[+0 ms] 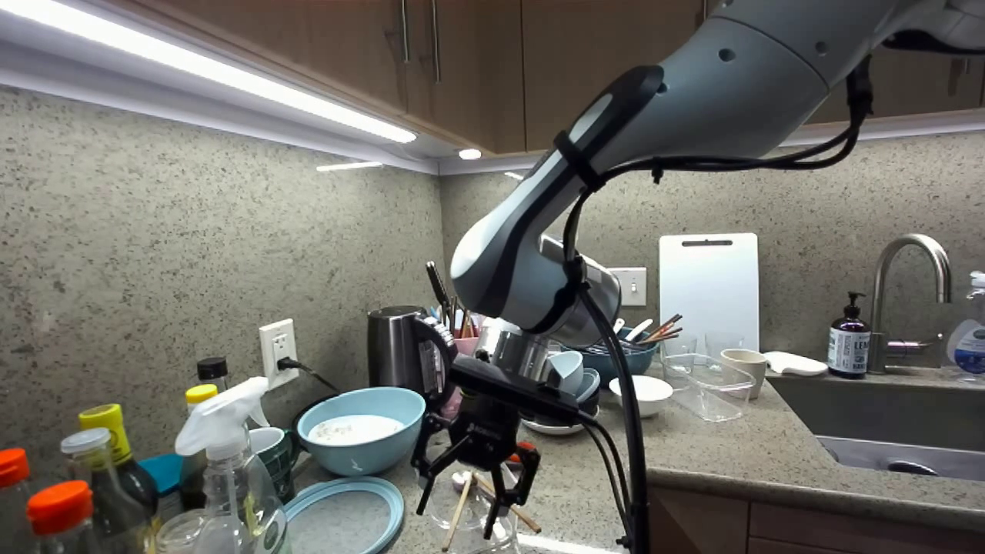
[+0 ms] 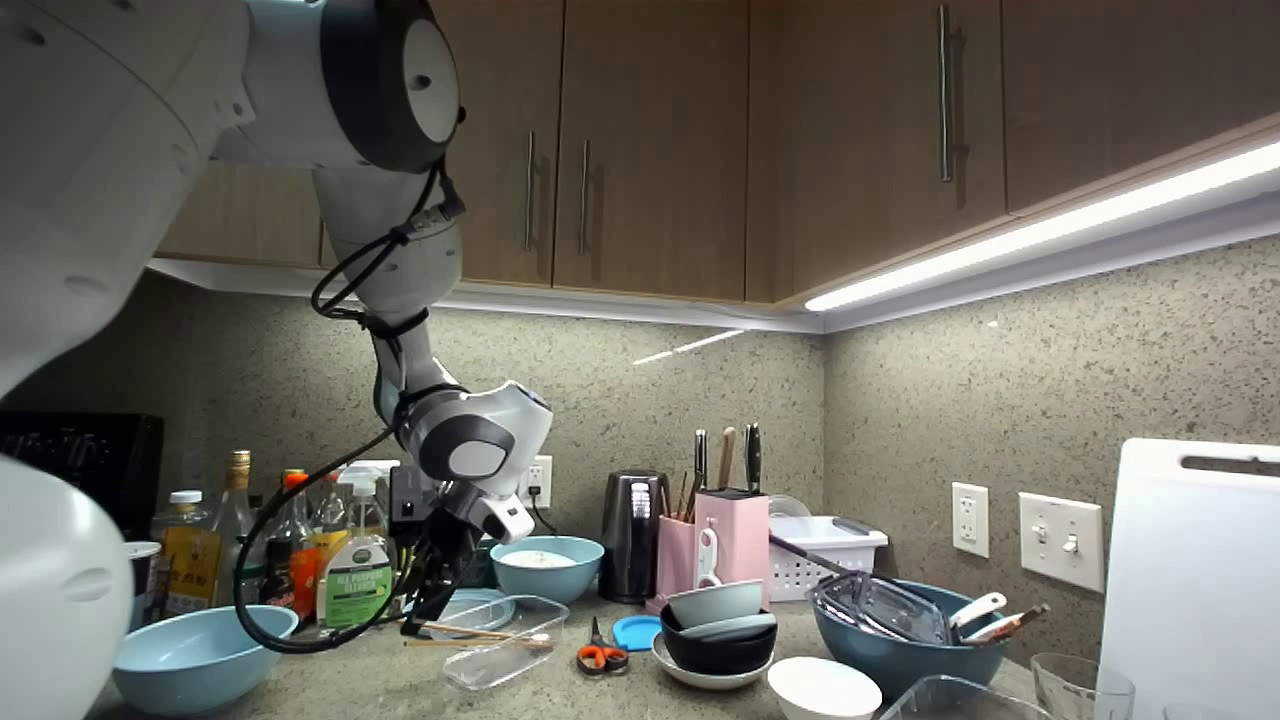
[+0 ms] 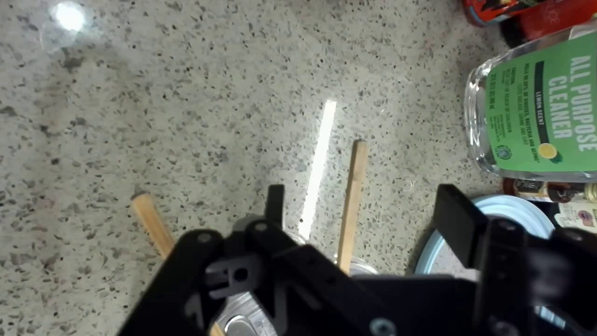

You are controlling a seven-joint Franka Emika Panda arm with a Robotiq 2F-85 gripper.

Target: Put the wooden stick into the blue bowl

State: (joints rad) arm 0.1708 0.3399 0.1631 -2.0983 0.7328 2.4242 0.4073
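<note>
The light-blue bowl [image 1: 369, 454] with pale whitish contents stands by the kettle; it also shows in an exterior view [image 2: 550, 580]. It is outside the wrist view. Two wooden sticks lean out over the edge of a clear plastic container [image 2: 490, 668]. One wooden stick [image 3: 353, 200] lies between my spread fingers in the wrist view, apart from both; its lower part is hidden by the gripper. The other stick [image 3: 154, 225] lies outside my fingers. My gripper [image 1: 457, 519] is open and empty, low above the counter at the sticks, and also shows in the wrist view [image 3: 367, 214].
A spray bottle [image 3: 541, 102] and several sauce bottles stand beside the gripper. A light-blue-rimmed round dish [image 1: 395, 509] lies in front of the bowl. Orange scissors [image 2: 602, 658], dark stacked bowls [image 2: 715, 655] and another light-blue bowl [image 2: 190, 675] stand or lie around the container.
</note>
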